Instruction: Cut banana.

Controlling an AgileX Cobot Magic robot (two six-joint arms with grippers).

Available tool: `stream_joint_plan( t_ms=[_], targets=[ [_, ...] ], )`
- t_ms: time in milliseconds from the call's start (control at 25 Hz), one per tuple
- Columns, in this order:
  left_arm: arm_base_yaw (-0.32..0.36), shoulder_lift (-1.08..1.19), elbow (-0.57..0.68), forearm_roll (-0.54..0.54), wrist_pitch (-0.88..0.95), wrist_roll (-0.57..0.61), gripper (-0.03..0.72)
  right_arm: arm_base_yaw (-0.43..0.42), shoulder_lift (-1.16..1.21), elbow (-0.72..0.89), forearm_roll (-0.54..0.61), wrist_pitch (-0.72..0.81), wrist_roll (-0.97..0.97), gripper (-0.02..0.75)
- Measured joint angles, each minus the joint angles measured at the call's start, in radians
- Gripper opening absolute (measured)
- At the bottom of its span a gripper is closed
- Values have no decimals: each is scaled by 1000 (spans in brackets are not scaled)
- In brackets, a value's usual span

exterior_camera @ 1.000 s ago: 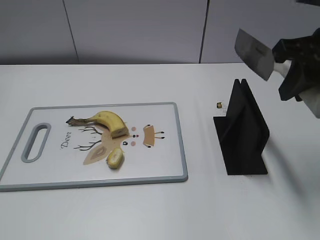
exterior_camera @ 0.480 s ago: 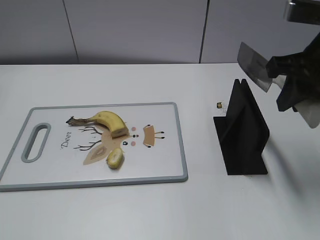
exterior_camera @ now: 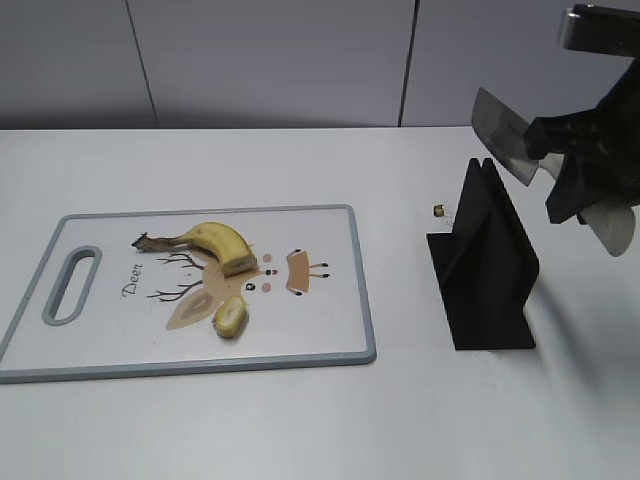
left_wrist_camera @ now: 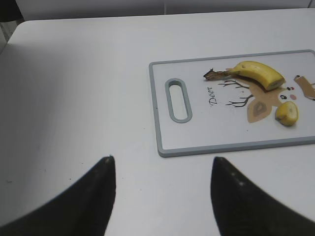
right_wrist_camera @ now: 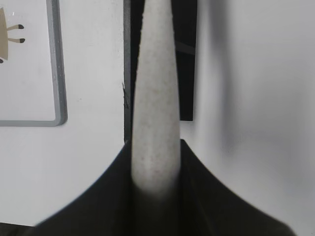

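Lying on the cutting board (exterior_camera: 330,345), near its middle: the banana (exterior_camera: 212,243), already in two parts, with the small cut piece (exterior_camera: 231,317) just beside the long part. Soft, light, probably slippery at the cut faces, so better pinned gently on the peel near the stem end (left_wrist_camera: 212,74), away from the blade. Right gripper (exterior_camera: 568,165) closed on the knife (exterior_camera: 505,135) just above the black knife stand (exterior_camera: 487,262), handle mostly hidden by the fingers; left gripper (left_wrist_camera: 162,189) open and empty beside the board's handle end, only its tips showing.
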Motion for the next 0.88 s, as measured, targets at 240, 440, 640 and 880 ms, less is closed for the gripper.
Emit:
stream_joint_plan(
  t_ms=[240,440,640,880],
  targets=[
    [0,0,0,0,0,0,590,37,13,0,-1,-2,-18,160],
    [0,0,0,0,-1,0,590,41,45,0,-4,-20,-16,160],
    [0,0,0,0,-1,0,590,41,54,0,-11,-29,-13,160],
    [0,0,0,0,-1,0,590,41,12,-34,-16,-5,20,160]
  ],
)
